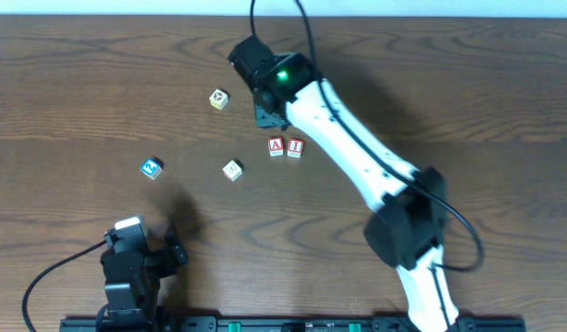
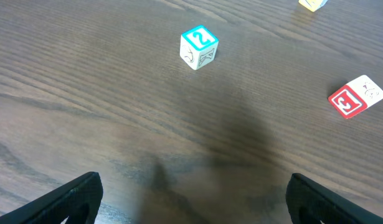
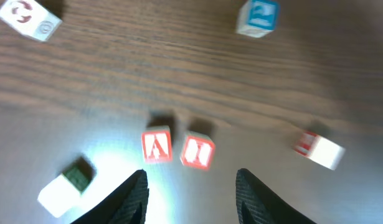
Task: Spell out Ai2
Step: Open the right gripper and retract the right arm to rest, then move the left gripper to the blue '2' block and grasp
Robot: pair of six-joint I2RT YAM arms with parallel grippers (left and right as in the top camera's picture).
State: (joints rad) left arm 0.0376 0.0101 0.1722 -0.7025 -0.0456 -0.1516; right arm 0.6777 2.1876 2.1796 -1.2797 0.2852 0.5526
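Note:
The red "A" block [image 1: 277,147] and the red "I" block [image 1: 295,148] stand side by side at the table's middle, also in the right wrist view as A [image 3: 157,147] and I [image 3: 197,152]. The blue "2" block [image 1: 151,168] lies apart at the left, also in the left wrist view [image 2: 199,46]. My right gripper [image 1: 269,111] hovers just behind the A and I blocks, open and empty [image 3: 191,193]. My left gripper [image 1: 140,254] is near the front left edge, open and empty [image 2: 194,205], with the 2 block well ahead of it.
A yellowish block [image 1: 218,99] lies at the back left of the pair and a white-and-red block [image 1: 231,170] to their front left, also seen by the left wrist [image 2: 356,96]. A white block with a green face [image 3: 65,185] lies beside my right gripper's left finger.

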